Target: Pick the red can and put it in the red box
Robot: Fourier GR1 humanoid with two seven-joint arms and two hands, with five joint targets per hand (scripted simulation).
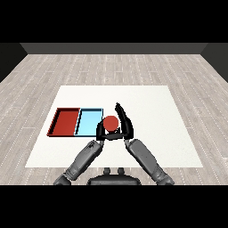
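The red can (110, 122) shows its round top just right of the light blue tray (88, 121). My right hand (126, 121) is curled round the can's right side and front, with its fingers reaching up past the can's far edge. My left hand (100, 131) sits close to the can's left side, at the blue tray's right rim, with its fingers round the can's front. The red tray (65, 121) lies left of the blue one and has nothing in it. I cannot tell whether the can rests on the table or hangs above it.
The two trays lie side by side at the left of the white table (151, 111). Bare table surface stretches to the right and behind the can. Grey plank floor surrounds the table.
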